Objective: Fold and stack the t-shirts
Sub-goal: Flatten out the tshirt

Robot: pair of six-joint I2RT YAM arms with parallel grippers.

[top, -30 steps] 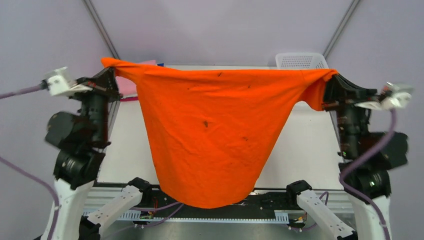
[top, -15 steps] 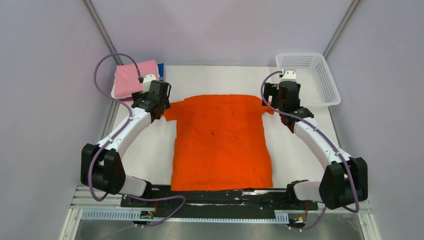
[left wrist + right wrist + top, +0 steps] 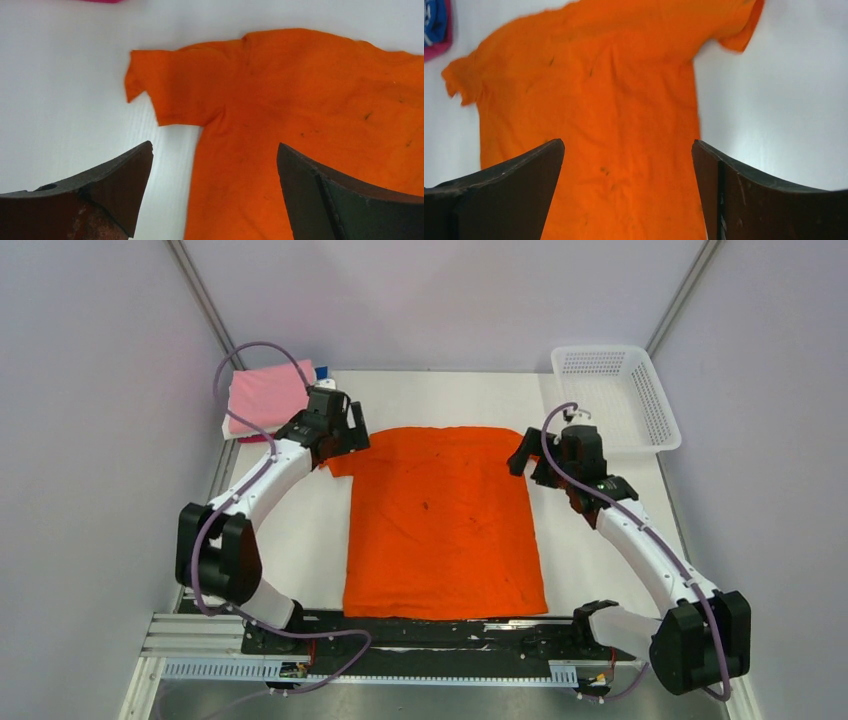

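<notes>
The orange t-shirt (image 3: 440, 525) lies spread flat on the white table, collar end far and hem near the arm bases. My left gripper (image 3: 345, 435) hovers open over its far left shoulder. In the left wrist view the shirt (image 3: 310, 110) and its left sleeve (image 3: 170, 95) lie below the spread jaws of that gripper (image 3: 215, 165), untouched. My right gripper (image 3: 525, 458) is open over the far right shoulder, and its wrist view shows the shirt's body (image 3: 589, 100) under the empty gripper (image 3: 628, 160). A folded pink t-shirt (image 3: 265, 395) tops a stack at the far left.
A white mesh basket (image 3: 615, 390) stands at the far right corner of the table (image 3: 600, 540). A blue edge (image 3: 321, 371) shows beside the pink stack. The stack's pink and blue edge (image 3: 436, 25) appears at the top left of the right wrist view.
A second ago both grippers held the orange t-shirt stretched up in the air. Both have since opened and let it go, and it now lies flat on the table.
</notes>
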